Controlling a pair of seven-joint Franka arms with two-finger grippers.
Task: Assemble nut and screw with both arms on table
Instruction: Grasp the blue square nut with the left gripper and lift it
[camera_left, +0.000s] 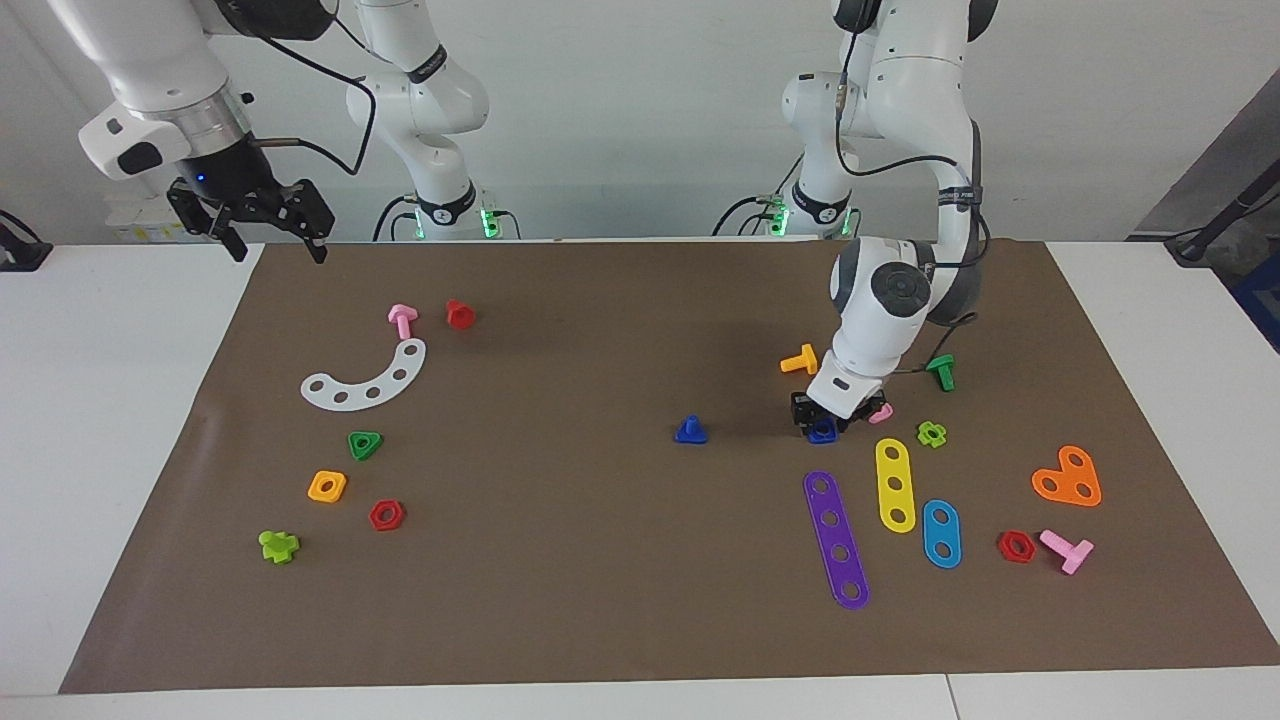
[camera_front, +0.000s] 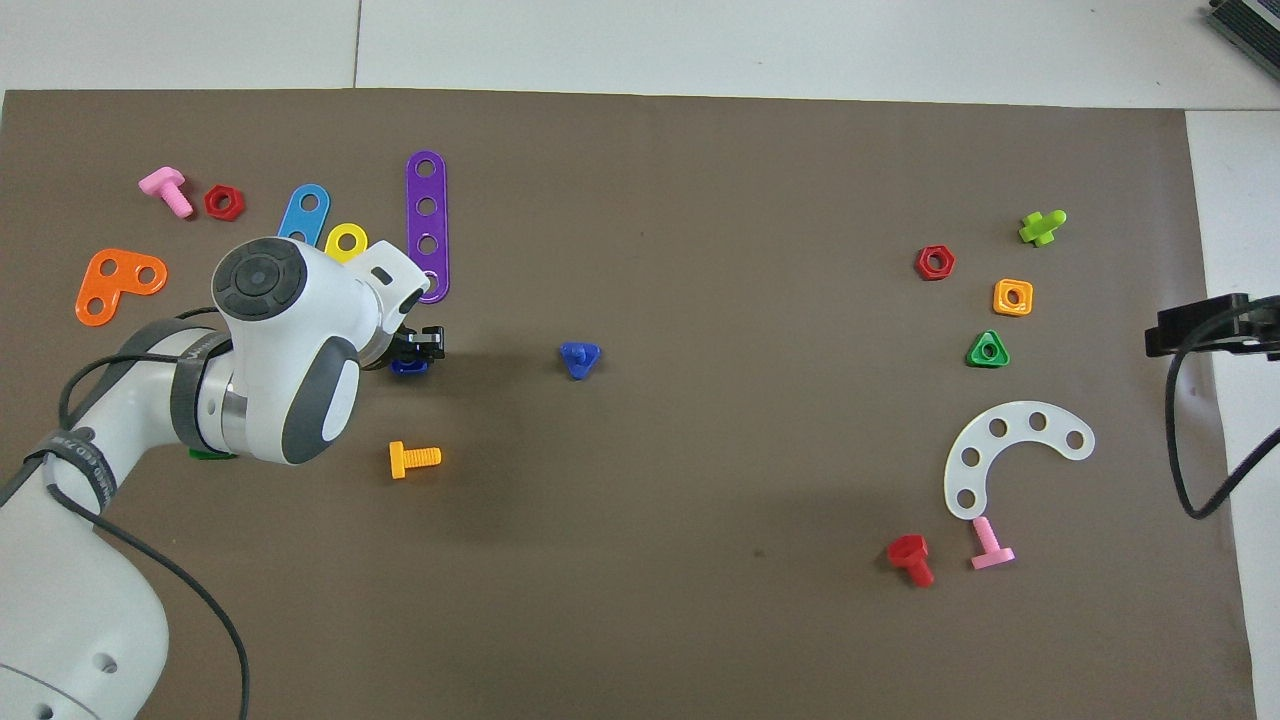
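The dark-blue square nut lies on the brown mat toward the left arm's end, and in the overhead view only its edge shows. My left gripper is down right over the nut, close to the mat, and covers most of it from above. The dark-blue screw stands head down, stem up, near the mat's middle, apart from the nut. My right gripper is open and empty, raised over the mat's edge at the right arm's end.
Close around the left gripper lie an orange T screw, a pink nut, a purple strip and a yellow strip. A white arc, a green triangular nut and other small parts lie at the right arm's end.
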